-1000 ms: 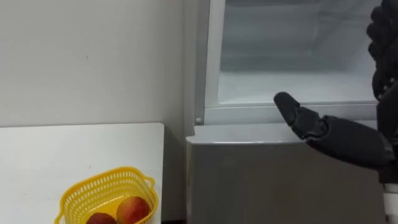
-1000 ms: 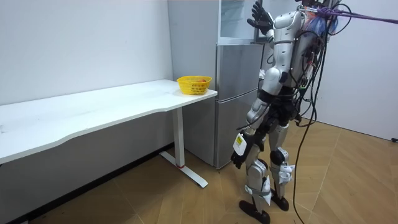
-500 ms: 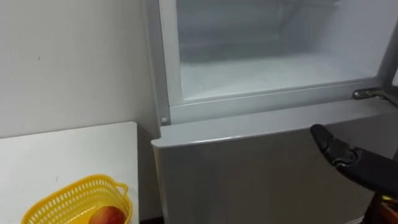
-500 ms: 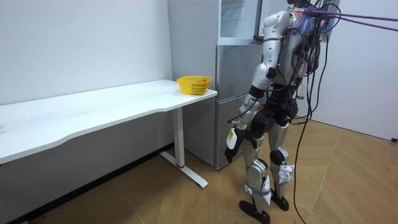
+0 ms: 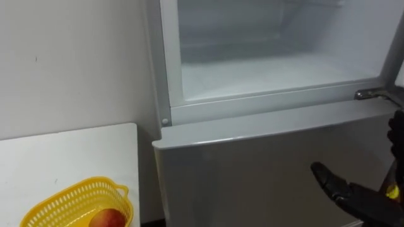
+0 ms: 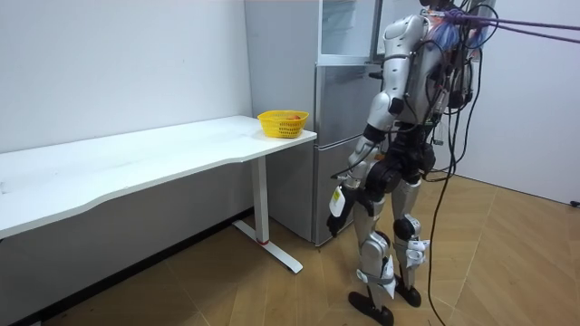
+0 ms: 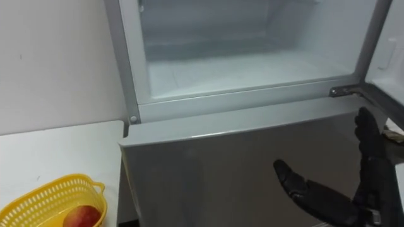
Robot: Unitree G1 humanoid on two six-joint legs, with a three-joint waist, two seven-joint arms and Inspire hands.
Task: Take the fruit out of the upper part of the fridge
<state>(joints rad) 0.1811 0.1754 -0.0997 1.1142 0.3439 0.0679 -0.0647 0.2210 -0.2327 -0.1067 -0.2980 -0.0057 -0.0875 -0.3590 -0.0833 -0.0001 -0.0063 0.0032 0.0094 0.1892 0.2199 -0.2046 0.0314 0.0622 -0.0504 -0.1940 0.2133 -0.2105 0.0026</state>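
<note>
Right hand lowered, fingers straight

The upper fridge compartment ran off the top edge, so its higher part was out of sight. Its open door showed as a sliver at the right edge. The yellow basket was cut by the bottom edge. A reddish fruit inside was partly cut off by the same edge, its kind unclear. The right hand was cut off at the lower right corner. In the room view the robot's body hid part of the fridge. The left hand, low by the thigh, was too small to read.
</note>
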